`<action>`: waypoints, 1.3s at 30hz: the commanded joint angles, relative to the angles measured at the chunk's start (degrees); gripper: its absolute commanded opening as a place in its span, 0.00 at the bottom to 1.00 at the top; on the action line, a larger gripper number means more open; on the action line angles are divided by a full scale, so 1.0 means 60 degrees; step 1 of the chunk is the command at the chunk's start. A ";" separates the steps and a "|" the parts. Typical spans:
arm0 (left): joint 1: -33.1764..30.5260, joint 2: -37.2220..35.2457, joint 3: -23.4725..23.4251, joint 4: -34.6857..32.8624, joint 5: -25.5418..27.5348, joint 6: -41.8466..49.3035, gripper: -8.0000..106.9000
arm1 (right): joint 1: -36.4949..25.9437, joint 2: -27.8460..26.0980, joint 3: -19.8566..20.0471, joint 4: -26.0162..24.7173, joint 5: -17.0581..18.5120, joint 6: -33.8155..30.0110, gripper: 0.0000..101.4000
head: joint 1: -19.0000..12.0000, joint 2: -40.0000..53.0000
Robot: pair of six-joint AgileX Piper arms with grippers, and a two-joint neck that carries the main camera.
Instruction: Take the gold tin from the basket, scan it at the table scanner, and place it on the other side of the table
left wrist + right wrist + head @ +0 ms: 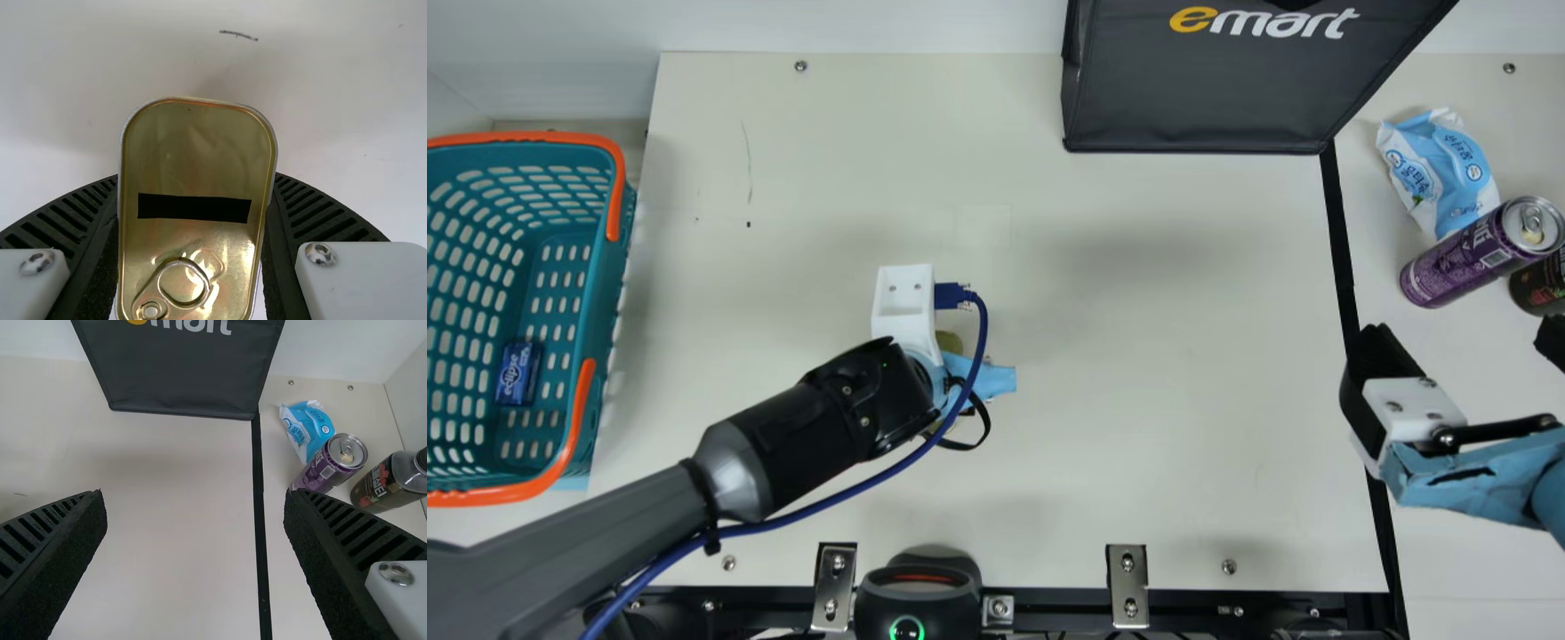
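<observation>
Left wrist view: my left gripper (197, 179) has the gold tin (190, 153) between its ribbed jaws, which are drawn in against its two long sides, parted only by its width. The tin's long axis points outward from the wrist, in line with my reach. The pull ring (152, 311) is at the wrist end, and the rounded far end pokes out past the tips. The broad gold lid faces my wrist camera.

From the main view, I judge the next move to be bringing the tin to the scanner (918, 587). My left arm has it on the far side of the scanner, well apart from it, so I want to draw it back towards me. I'd roll the wrist to offer the coded face; which face that is, I cannot tell. The basket (611, 276) sits to the left of the scanner, and the tin is already out of it. The scan and the placing look to be what remains.

My right gripper (193, 493) has its jaws spread wide with nothing between them, far to the right of the scanner, near the purple can (1463, 258). The left arm is clearly the one for this. With so much of the tin sticking out beyond the jaws, I'd guess a knock against the scanner could twist it, so I'd go in gently.
</observation>
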 commanded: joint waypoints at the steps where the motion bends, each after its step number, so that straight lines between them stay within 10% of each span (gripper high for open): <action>1: -0.0038 -0.0103 -0.0056 0.0036 0.0124 0.0086 0.00 | 0.0000 0.0000 0.0000 0.0000 0.0000 0.0000 0.94 | -0.0291 0.0000; 39: 0.0252 -0.2170 0.0435 -0.1135 0.0273 0.6251 0.00 | 0.0000 0.0000 0.0000 0.0000 0.0000 0.0000 0.94 | -0.0291 0.0000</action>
